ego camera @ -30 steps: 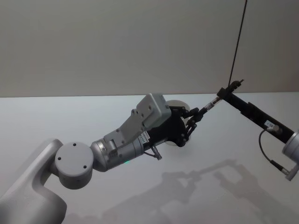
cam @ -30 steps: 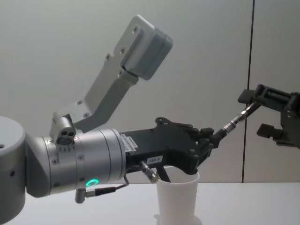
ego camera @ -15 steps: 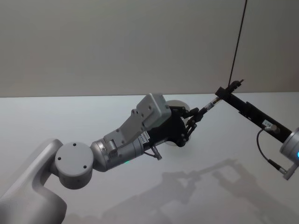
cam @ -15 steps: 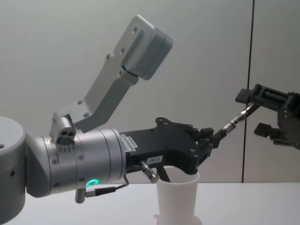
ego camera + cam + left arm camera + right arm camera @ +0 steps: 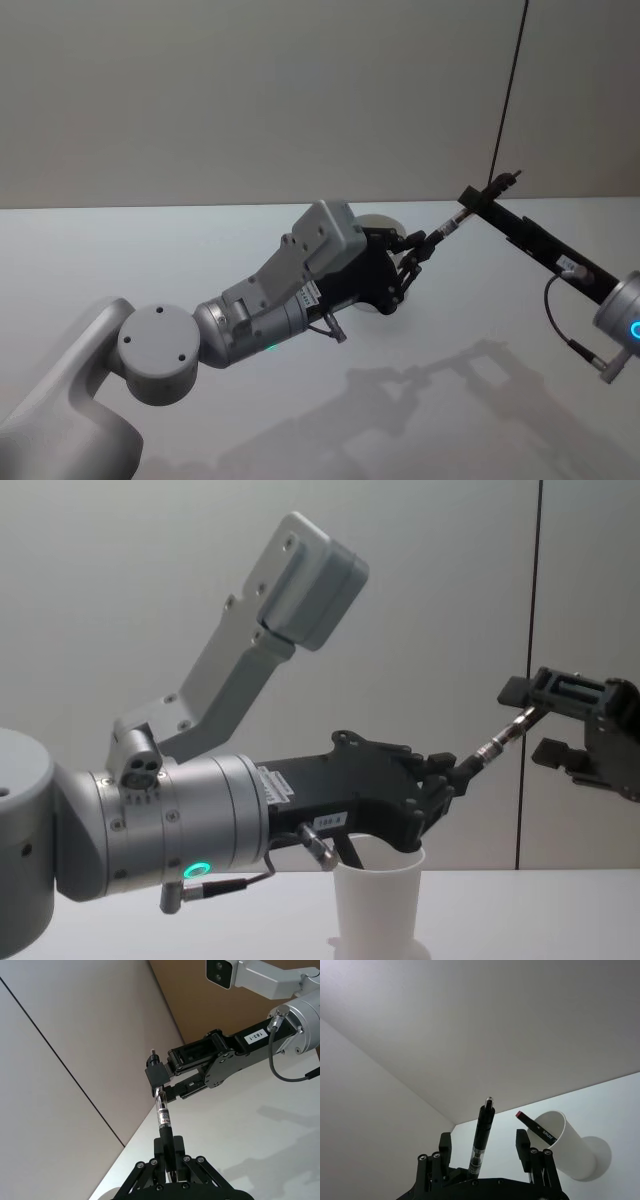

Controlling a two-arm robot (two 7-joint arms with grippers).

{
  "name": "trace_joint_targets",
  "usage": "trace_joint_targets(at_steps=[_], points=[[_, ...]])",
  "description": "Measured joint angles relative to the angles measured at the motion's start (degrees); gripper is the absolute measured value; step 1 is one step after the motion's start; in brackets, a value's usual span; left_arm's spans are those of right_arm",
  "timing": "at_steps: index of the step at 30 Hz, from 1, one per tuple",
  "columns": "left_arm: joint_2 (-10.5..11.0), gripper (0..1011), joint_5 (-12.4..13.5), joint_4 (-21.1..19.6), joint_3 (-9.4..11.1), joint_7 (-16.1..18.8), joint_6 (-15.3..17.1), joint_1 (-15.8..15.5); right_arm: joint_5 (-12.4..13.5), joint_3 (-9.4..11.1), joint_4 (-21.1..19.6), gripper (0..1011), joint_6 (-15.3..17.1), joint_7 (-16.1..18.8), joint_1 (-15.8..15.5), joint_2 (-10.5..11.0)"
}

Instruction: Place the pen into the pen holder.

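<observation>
Our left gripper sits at the middle of the chest view, just above the white paper cup, and it is clamped on the dark lower end of the pen. In the left wrist view we see that gripper's fingers pinched tight around the pen's black barrel, with the clear, labelled part of the pen sticking out beyond them. The pen slants up toward the right of the chest view, and its far tip meets our right gripper, which comes in from the right edge. In the right wrist view the right gripper's fingers stand wide apart on either side of the pen, not pressing it. That same view shows the cup lying toward the lower right of the frame on the pale table, with a dark marker with a red end leaning out of its mouth. In the head view the cup is at the middle of the frame, mostly behind the left arm.
</observation>
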Motion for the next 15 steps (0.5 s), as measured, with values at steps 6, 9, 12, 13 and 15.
trace_joint_targets(at_steps=[6, 9, 12, 13, 15], points=[[0.0, 122, 0.0, 0.0, 0.0, 0.0, 0.0, 0.0, 0.5, -0.4, 0.2, 654, -0.3, -0.3, 0.3, 0.0], [0.0, 122, 0.0, 0.0, 0.0, 0.0, 0.0, 0.0, 0.9, -0.5, 0.4, 575, -0.5, -0.4, 0.4, 0.0], [0.0, 122, 0.0, 0.0, 0.0, 0.0, 0.0, 0.0, 1.6, -0.6, 0.5, 488, -0.7, -0.6, 0.5, 0.1], [0.0, 122, 0.0, 0.0, 0.0, 0.0, 0.0, 0.0, 1.8, -0.6, 0.5, 476, -0.7, -0.6, 0.6, 0.1], [0.0, 122, 0.0, 0.0, 0.0, 0.0, 0.0, 0.0, 2.4, -0.7, 0.6, 367, -0.9, -0.7, 0.7, 0.1]])
